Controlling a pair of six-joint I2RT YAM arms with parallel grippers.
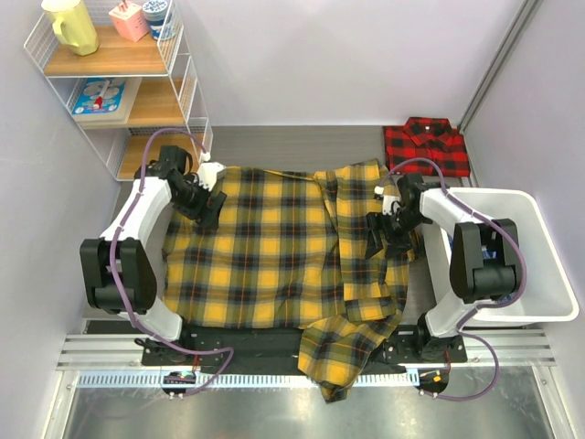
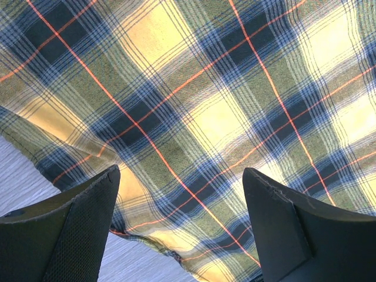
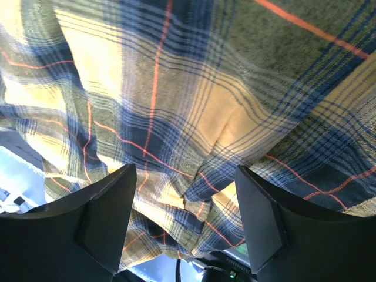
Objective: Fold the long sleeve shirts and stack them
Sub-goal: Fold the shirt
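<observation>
The yellow plaid shirt (image 1: pixel 274 247) lies spread across the table, its right side folded over the body and a sleeve hanging over the near edge. The red-and-black shirt (image 1: pixel 426 146) lies folded at the back right. My left gripper (image 1: pixel 212 208) is open over the shirt's left far edge; the left wrist view shows the cloth (image 2: pixel 200 106) between the spread fingers (image 2: pixel 76 223). My right gripper (image 1: pixel 377 230) is open over the folded right strip; the right wrist view shows bunched cloth (image 3: pixel 194 147) between its fingers (image 3: pixel 258 223).
A white bin (image 1: pixel 526 265) stands at the right by the right arm. A wire shelf (image 1: pixel 119 82) with cups and a box stands at the back left. A metal rail (image 1: pixel 292 361) runs along the near edge.
</observation>
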